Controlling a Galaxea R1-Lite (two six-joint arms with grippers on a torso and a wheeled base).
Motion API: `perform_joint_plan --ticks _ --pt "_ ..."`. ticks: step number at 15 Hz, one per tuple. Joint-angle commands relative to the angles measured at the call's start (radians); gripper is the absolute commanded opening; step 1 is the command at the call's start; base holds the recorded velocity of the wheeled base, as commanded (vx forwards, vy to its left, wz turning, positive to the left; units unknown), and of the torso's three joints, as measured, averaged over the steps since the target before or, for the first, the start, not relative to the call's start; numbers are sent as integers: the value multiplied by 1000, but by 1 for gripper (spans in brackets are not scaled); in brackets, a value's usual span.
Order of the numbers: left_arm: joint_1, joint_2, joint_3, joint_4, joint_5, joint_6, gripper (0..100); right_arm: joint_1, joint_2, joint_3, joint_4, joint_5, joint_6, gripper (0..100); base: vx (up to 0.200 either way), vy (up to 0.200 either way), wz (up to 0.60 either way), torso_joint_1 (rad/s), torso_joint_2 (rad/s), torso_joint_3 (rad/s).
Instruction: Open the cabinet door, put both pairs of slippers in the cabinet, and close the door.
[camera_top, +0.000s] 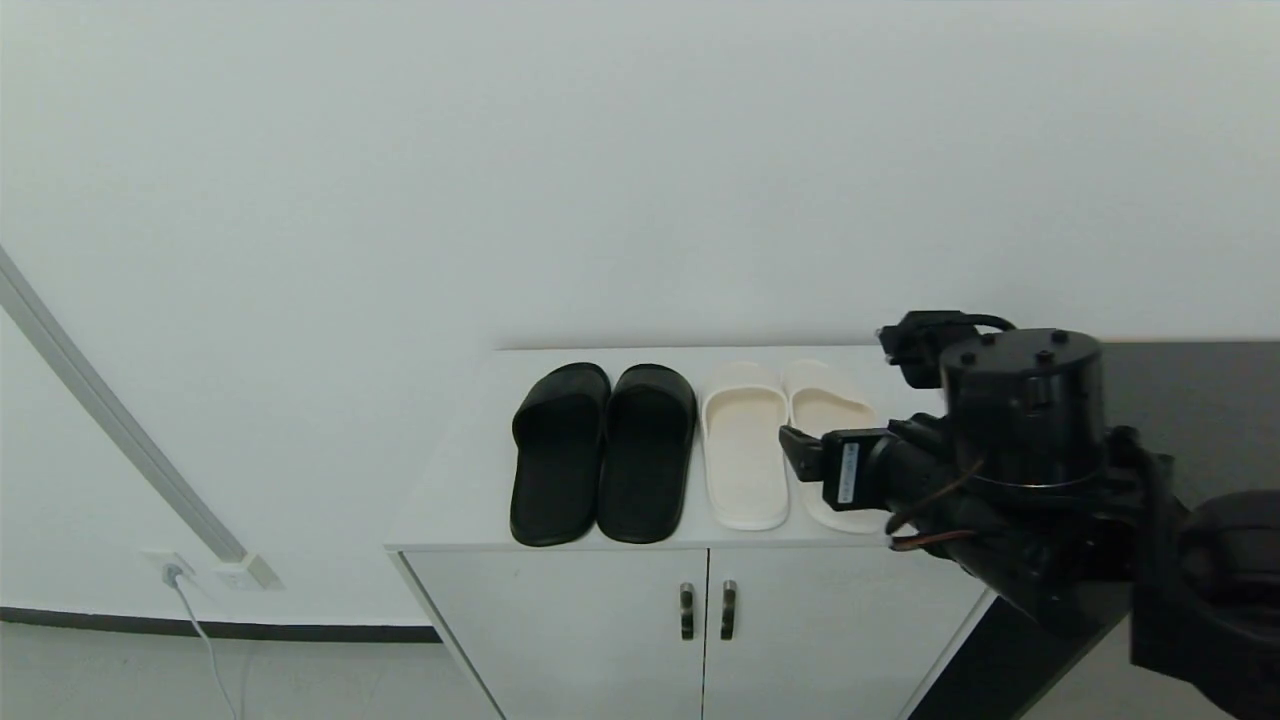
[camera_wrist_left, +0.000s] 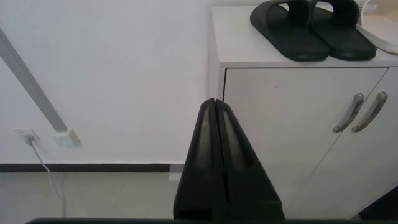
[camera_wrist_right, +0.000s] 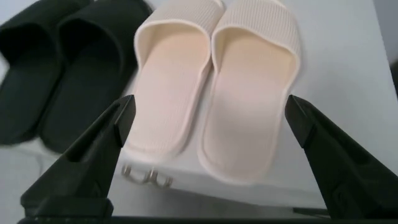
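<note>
Right gripper (camera_wrist_right: 209, 106): jaws wide, nothing held; it hovers above the front edge of the cabinet (camera_top: 450, 500), over the heel ends of the cream pair (camera_top: 745, 455), covering part of the slipper at that pair's 3 o'clock side.
Left gripper (camera_wrist_left: 215, 106): fingers pressed together, nothing held; low, off the cabinet's left front corner, just above the level of its top.
Doors (camera_top: 570, 630): both shut; two upright handles (camera_top: 686, 610) side by side at the centre seam.
Cabinet top: cream pair right of centre, heels toward the robot, toes at 12 o'clock; black pair (camera_top: 600, 455) just beside it at 9 o'clock, same heading; each pair's slippers touch side to side.
Wall behind, at 8 o'clock of the cabinet: socket (camera_top: 170, 572) with a cable plugged in.
</note>
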Motion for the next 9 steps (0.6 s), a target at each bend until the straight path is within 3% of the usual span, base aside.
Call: perform_joint_plan --ticks 1,3,9 --pt "0 2 0 0 0 -1 0 2 142 -77 -13 -36 0 100 0 0 0 0 0 0" --pt "0 2 0 0 0 1 0 -1 214 -133 -53 -82 0 100 0 0 0 0 0 0" --pt "0 2 0 0 0 -1 0 -70 354 -239 -90 -79 -4 100 0 0 0 0 0 0"
